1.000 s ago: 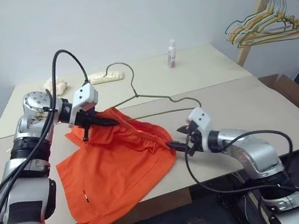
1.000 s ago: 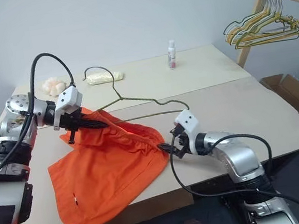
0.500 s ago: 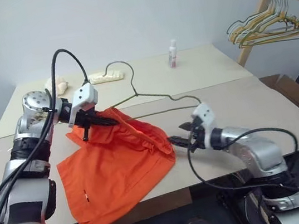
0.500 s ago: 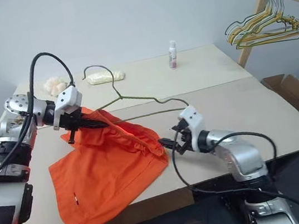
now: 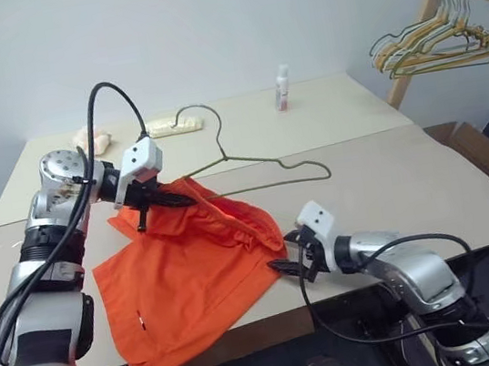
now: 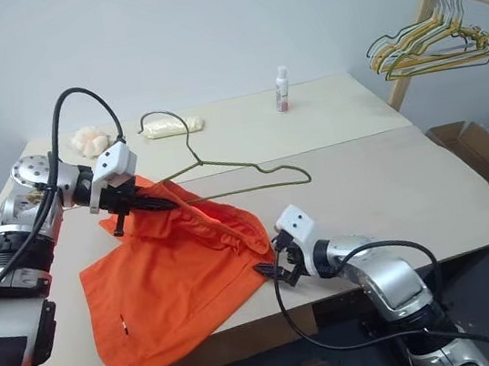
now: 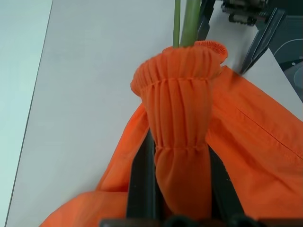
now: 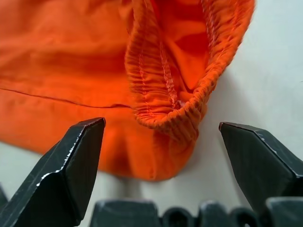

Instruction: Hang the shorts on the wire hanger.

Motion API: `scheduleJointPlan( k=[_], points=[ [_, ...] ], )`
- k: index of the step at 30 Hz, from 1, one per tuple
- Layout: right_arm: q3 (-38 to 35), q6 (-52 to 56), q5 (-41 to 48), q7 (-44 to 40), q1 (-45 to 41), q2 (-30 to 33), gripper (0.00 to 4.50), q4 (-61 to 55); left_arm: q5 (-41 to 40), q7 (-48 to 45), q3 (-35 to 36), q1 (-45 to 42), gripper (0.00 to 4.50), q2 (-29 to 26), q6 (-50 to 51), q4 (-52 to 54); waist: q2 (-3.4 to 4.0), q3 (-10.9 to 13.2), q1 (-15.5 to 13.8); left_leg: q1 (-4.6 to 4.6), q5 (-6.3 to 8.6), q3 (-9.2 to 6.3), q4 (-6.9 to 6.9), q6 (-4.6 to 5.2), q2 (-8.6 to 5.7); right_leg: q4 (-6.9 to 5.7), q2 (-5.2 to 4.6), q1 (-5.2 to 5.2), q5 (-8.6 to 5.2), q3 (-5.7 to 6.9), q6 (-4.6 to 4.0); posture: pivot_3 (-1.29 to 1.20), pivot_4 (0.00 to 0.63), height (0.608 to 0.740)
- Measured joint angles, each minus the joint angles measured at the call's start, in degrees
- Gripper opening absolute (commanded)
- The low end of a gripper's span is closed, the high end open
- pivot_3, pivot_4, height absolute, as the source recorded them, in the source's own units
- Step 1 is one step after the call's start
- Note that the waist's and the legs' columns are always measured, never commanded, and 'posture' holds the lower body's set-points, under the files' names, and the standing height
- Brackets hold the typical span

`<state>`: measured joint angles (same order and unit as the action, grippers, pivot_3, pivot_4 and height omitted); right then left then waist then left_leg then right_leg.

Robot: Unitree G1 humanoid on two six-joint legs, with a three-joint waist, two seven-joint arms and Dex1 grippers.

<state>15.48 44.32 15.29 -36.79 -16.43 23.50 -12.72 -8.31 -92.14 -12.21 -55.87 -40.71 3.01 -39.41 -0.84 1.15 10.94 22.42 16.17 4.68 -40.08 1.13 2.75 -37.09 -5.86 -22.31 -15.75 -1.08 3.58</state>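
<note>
**Shorts half-threaded, free waistband end not yet gripped**

Head views: the shorts (image 5: 185,275) lay spread on the table (image 5: 408,168), with one end of the waistband lifted at about ten o'clock of the cloth by the left gripper (image 5: 166,197), clamped shut on it. The wire hanger (image 5: 250,159) lay at about one o'clock of the shorts, its near corner disappearing into the raised waistband. The right gripper (image 6: 271,271) sat at about four o'clock of the cloth, by the table's front edge, jaws wide and holding nothing.

Left wrist view: the gathered waistband (image 7: 182,123) was pinched between the black fingers (image 7: 142,189), and the olive wire ran out of its opening toward twelve o'clock.

Right wrist view: the fingers (image 8: 75,165) stood wide apart on either side of the waistband's loose fold (image 8: 175,109) — close, but not touching it.

Risk, as I judged it: closing from there might catch only the outer layer — or nothing — and any tug could drag the waistband off the wire's corner.
</note>
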Motion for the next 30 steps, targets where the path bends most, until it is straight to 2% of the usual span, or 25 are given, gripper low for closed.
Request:
scheduleJointPlan(
  k=[4, 11, 13, 17, 21, 30],
  points=[
    [-0.14, -0.58, -1.11, 1.70, -1.29, -2.03, 3.19, 3.11, -0.01, -0.03, 0.00, 0.01, 0.00, 0.00, 0.02, 0.13, 0.00, 0.00, -0.22, 0.01, 0.00, 0.00, 0.01, 0.00, 0.00, -0.03, 0.00, 0.00, 0.00, 0.01, 0.00, -0.16, 0.000, 0.740],
    [-2.83, -0.66, -0.07, 0.11, -1.22, -1.23, 0.60, 3.48, -0.03, -0.01, 0.05, 0.39, 0.00, 0.00, 0.33, 0.37, 0.00, 0.00, -0.68, 0.02, 0.00, 0.00, -0.01, 0.00, 0.00, -0.02, 0.00, 0.00, 0.00, 0.01, 0.00, -0.16, 0.000, 0.740],
    [-3.85, -0.66, 0.86, -0.60, -1.19, -0.58, 0.00, 3.35, -0.05, 0.07, 0.23, 0.70, 0.00, -0.01, 0.66, 0.51, 0.00, 0.00, -0.65, 0.03, 0.00, 0.00, -0.01, 0.00, 0.00, -0.02, 0.00, 0.00, 0.00, 0.02, 0.00, -0.17, 0.000, 0.740],
    [-7.15, -0.13, 4.11, -3.19, -1.21, 1.31, 0.00, 3.07, -1.12, 0.04, 0.87, 3.03, 0.00, -1.09, 1.16, 3.13, 0.00, 0.00, -0.51, 0.02, 0.00, 0.00, 0.00, 0.00, 0.00, -0.02, 0.00, 0.00, 0.00, 0.00, 0.00, -0.17, 0.000, 0.740],
    [-10.43, 1.22, 8.04, -8.21, -1.77, 7.45, 0.00, 3.30, -5.07, -0.18, -0.53, 6.90, 0.00, -6.20, 1.70, 7.41, 0.00, 0.00, -0.46, -0.02, 0.01, 0.01, 0.01, 0.01, 0.02, -0.01, 0.00, 0.01, 0.00, -0.02, 0.00, -0.17, 0.000, 0.740],
    [-11.54, 0.67, 10.92, -16.95, -5.22, 15.66, 0.00, 7.82, -8.21, -0.20, -3.71, 12.01, 0.00, -9.62, 0.93, 11.84, 0.00, 0.00, -1.11, -0.05, 0.01, 0.04, 0.01, 0.02, 0.02, 0.07, -0.01, 0.05, 0.00, -0.01, 0.00, -0.17, 0.000, 0.740]
  ],
)
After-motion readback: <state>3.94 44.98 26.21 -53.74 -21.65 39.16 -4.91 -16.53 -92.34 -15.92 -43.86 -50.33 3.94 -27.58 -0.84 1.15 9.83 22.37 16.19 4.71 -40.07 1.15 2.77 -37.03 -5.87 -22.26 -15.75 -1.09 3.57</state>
